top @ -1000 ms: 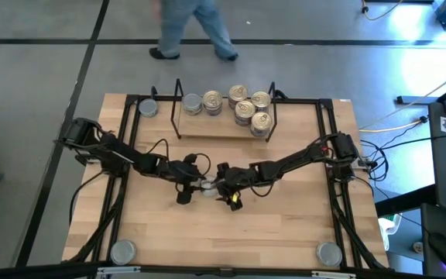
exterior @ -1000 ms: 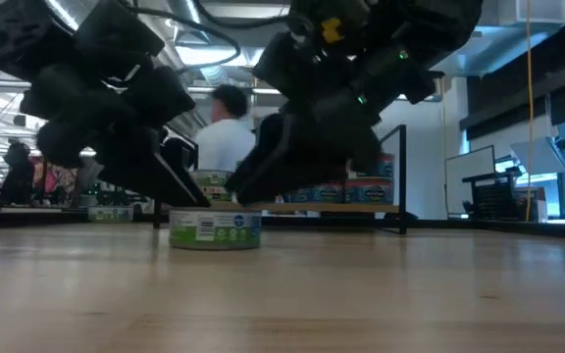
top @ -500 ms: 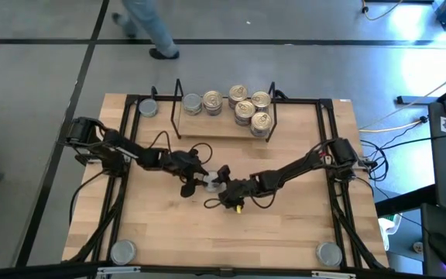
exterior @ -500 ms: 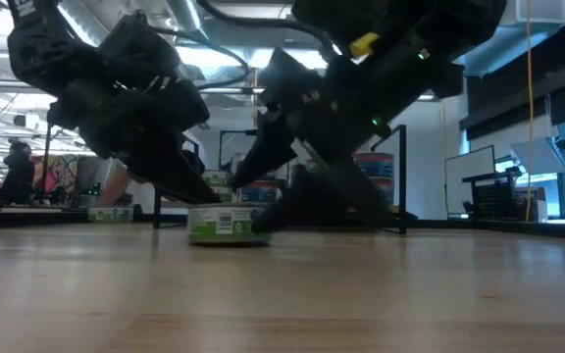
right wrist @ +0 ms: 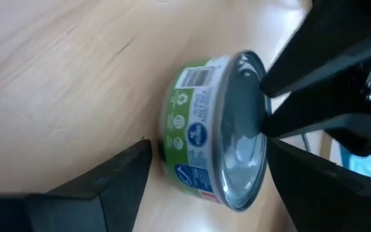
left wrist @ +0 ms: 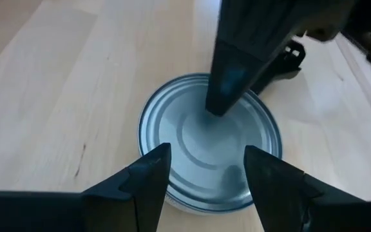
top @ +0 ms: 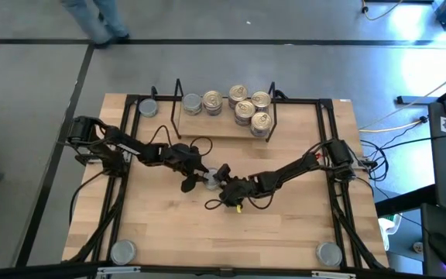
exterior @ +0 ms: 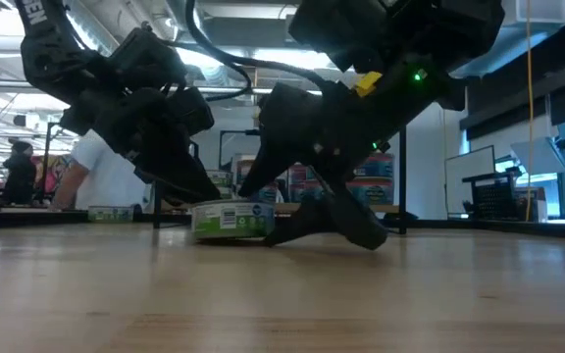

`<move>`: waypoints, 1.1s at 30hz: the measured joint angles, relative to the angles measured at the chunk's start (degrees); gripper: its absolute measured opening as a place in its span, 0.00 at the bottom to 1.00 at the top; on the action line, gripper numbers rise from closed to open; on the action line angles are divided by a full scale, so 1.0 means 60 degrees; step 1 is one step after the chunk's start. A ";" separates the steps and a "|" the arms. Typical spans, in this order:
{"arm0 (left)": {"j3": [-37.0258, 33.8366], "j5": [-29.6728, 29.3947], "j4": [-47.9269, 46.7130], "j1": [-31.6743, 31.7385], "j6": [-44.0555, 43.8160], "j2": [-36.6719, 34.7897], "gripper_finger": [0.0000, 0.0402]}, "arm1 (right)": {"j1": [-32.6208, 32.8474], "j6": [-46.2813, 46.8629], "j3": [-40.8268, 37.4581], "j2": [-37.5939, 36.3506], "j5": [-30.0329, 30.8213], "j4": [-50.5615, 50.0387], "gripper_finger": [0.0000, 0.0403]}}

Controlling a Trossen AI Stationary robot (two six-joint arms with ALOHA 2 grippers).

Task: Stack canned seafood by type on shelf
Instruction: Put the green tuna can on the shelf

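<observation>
we find the counter (top: 285, 225) carrying the shelf (top: 178, 108) along its far edge, with several canned seafood tins (top: 242, 107) already standing on its wood base, gold-lidded ones bunched toward the right end and two greyer ones toward the left. one silver-lidded tin (top: 210, 181) with a green label stands apart on bare wood near the counter's middle, upright and not lifted. both arms meet over it. the left gripper (left wrist: 205, 177) is spread, both fingertips over the near part of the lid, not yet clamped on it. the right gripper (right wrist: 205, 174) is likewise released, straddling the tin side-on from the opposite direction. in our judgement two grippers crowd one tin; one arm should back away before the other closes squarely across the rim, then lifts straight up toward the grey-lidded group.
</observation>
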 joint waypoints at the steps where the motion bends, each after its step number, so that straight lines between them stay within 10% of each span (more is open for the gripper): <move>1: 0.0000 0.0019 0.0001 0.0013 -0.0013 0.0003 0.50 | 0.0000 -0.0189 0.0006 0.0065 0.0057 0.0086 0.76; 12: -0.0007 -0.0014 0.0036 0.0022 -0.0031 0.0003 0.50 | -0.0173 -0.1193 0.0029 0.0519 0.0131 0.0992 0.75; 23: -0.0011 -0.0145 0.0055 0.0011 -0.0262 -0.0005 0.50 | -0.0634 -0.0391 0.0004 0.0523 -0.0397 0.0819 0.40; 33: -0.0015 -0.0143 -0.0228 -0.0007 -0.0520 -0.0482 0.50 | -0.0089 0.0367 -0.0005 0.0146 0.0373 0.0603 0.38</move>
